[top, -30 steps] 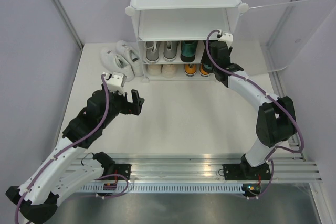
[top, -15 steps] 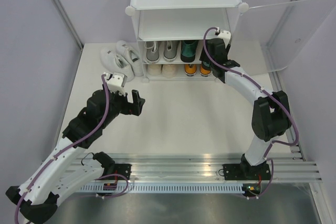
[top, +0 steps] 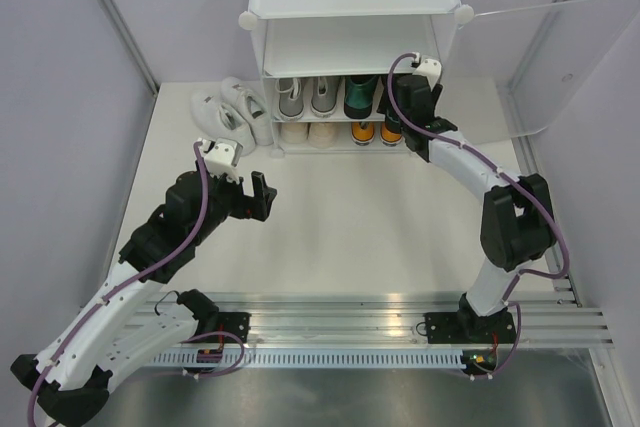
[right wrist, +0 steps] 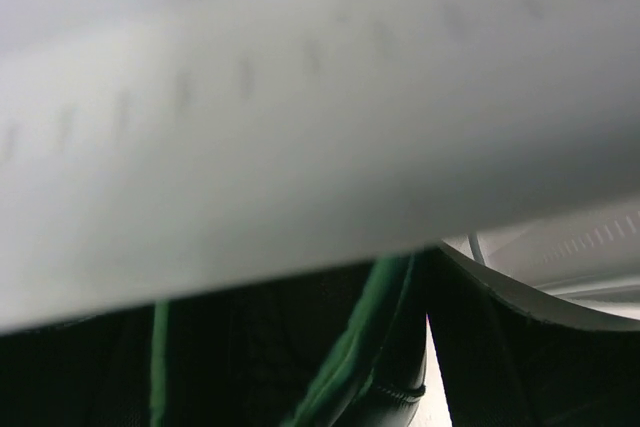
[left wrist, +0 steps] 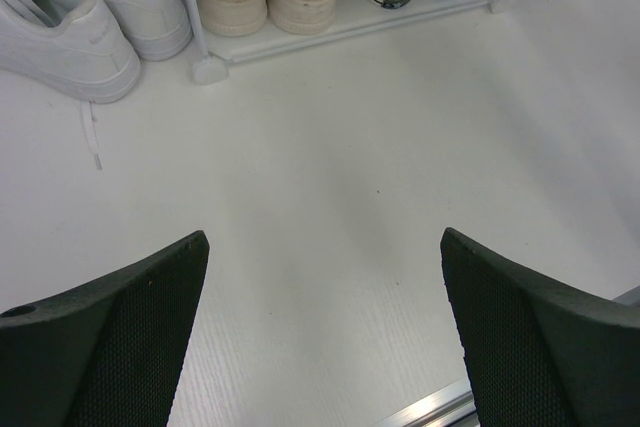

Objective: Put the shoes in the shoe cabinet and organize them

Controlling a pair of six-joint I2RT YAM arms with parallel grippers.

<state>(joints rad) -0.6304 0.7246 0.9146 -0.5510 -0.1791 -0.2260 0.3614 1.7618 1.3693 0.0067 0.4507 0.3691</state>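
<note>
The white shoe cabinet [top: 355, 22] stands at the back. Its middle shelf holds grey lace-ups [top: 306, 97] and two dark green shoes [top: 359, 97]. The bottom shelf holds the cream pair [top: 307, 133] and the orange pair [top: 375, 132]. My right gripper [top: 398, 107] reaches into the middle shelf's right end around the second green shoe [right wrist: 300, 347]. It is open, and a thin gap shows between the shoe and the right finger [right wrist: 520, 357]. White sneakers [top: 228, 107] lie on the table left of the cabinet. My left gripper [top: 250, 182] hovers open and empty over the table [left wrist: 322, 237].
The translucent cabinet door [top: 545, 57] stands swung open at the right. A shelf panel [right wrist: 300, 127] fills the upper part of the right wrist view. Grey walls close in both sides. The metal rail [top: 330, 327] runs along the near edge.
My right gripper has pushed a little deeper into the middle shelf with the green shoe and its jaws have widened. The left arm has not moved.
</note>
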